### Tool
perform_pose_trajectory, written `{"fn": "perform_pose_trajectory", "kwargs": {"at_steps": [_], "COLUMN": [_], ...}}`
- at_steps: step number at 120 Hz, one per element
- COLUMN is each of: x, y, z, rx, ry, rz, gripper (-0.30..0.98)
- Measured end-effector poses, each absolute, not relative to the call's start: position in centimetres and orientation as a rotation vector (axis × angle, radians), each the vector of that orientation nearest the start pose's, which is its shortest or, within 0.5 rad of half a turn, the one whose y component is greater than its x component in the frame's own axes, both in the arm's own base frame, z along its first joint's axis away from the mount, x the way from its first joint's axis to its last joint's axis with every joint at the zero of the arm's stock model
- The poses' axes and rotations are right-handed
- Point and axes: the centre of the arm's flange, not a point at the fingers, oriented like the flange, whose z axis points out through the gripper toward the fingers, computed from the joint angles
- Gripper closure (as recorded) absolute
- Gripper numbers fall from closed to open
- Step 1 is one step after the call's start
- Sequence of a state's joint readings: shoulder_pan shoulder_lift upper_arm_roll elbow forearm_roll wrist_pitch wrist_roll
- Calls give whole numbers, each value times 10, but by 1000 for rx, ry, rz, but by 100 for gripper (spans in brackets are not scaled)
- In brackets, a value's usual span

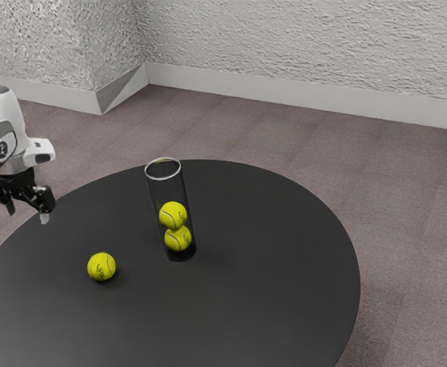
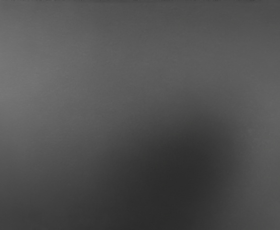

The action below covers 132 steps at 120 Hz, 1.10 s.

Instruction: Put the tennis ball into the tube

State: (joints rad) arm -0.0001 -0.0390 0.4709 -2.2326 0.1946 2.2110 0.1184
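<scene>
My gripper [image 1: 27, 214] is at the exterior view's left, above the table's edge, its two fingers spread apart with nothing between them. A loose yellow tennis ball [image 1: 101, 267] rests on the black table, lower and further to the exterior view's right than the gripper. Beyond the ball stands the clear tube [image 1: 164, 170], upright, with a pale rim around its top. Inside it are two tennis balls, an upper ball [image 1: 173, 215] on a lower ball [image 1: 178, 238]. In the wrist view a soft dark shadow lies on the grey tabletop [image 2: 58, 72].
The round black table [image 1: 269, 290] carries the tube and the loose ball. Behind it are a brownish carpeted floor [image 1: 285, 145] and a rough white wall [image 1: 308, 46] with a pale baseboard.
</scene>
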Motion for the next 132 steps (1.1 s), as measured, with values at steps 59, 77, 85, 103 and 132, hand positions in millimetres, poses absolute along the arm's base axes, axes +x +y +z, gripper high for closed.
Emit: {"fn": "perform_pose_trajectory", "kwargs": {"at_steps": [59,77,85,103,132], "x": [510,508,511,518,515], "y": [182,185,181,173,166], "z": [357,349,349,351,341], "rx": [-2922,-2906,-2889,-2874,-2900], "ry": [-85,-89,-61,-37,-83], "rz": [-80,-99,-119,-199,-133], "gripper": [0,0,0,0,0]}}
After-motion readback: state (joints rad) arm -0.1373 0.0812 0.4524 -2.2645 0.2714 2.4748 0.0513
